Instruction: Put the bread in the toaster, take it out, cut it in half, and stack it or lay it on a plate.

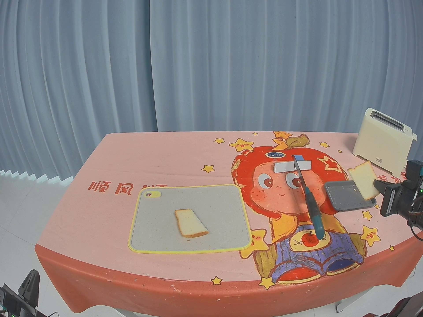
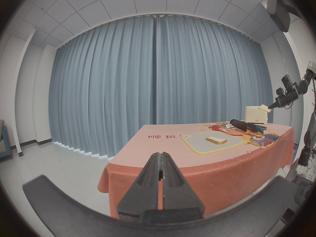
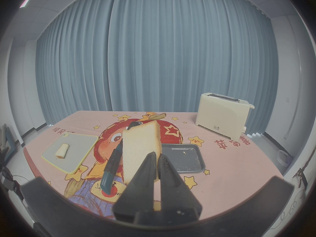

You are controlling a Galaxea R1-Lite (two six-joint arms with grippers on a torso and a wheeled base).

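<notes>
My right gripper (image 3: 156,159) is shut on a slice of bread (image 3: 141,148) and holds it upright in the air. In the head view this gripper (image 1: 376,183) and its bread slice (image 1: 365,179) hang over the right end of the dark grey plate (image 1: 346,197), just in front of the cream toaster (image 1: 383,141). A second, smaller piece of bread (image 1: 191,223) lies on the grey cutting board (image 1: 154,225). The blue-handled knife (image 1: 310,199) lies between board and plate. My left gripper (image 2: 161,173) is shut and empty, low off the table's front left corner.
The knife's blade rests on a small white block (image 1: 282,167). The toaster (image 3: 223,114) stands at the table's far right, slots up. The plate (image 3: 184,157) holds only crumbs. The table's front edge drops off under a red cloth.
</notes>
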